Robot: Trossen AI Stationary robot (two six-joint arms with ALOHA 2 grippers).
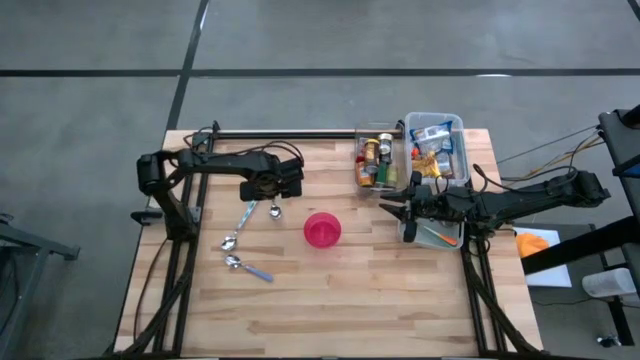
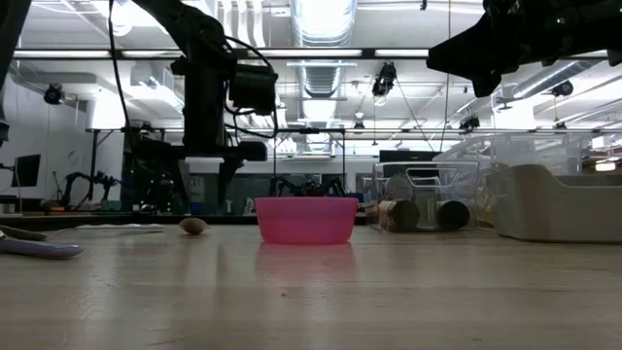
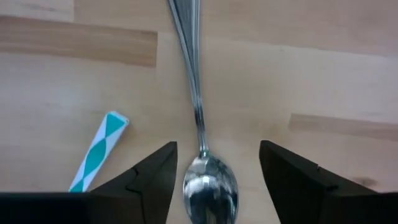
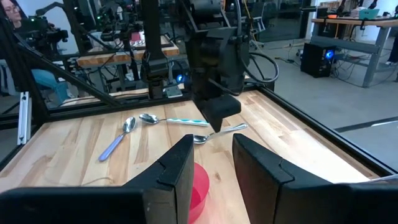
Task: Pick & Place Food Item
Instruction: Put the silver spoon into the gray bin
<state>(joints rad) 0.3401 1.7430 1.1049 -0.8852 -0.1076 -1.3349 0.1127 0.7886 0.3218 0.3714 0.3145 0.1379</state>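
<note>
My left gripper (image 3: 214, 171) points down over the table's left half (image 1: 274, 190), open. Its fingers stand on either side of the bowl of a metal spoon (image 3: 209, 186) without touching it. That spoon lies flat on the wood, its handle (image 3: 189, 56) running away from the fingers. A spoon with a teal-and-white handle (image 3: 99, 149) lies beside it. A pink bowl (image 1: 322, 229) stands mid-table. Food packets fill a clear bin (image 1: 437, 148) at the back right. My right gripper (image 1: 402, 209) waits level near that bin, open, with nothing between its fingers (image 4: 211, 171).
A third spoon with a bluish handle (image 1: 248, 267) lies nearer the front left. A second clear bin with cans and jars (image 1: 378, 160) sits beside the packet bin. A white tray (image 1: 432, 236) lies under my right arm. Bare wood spreads in front of the bowl.
</note>
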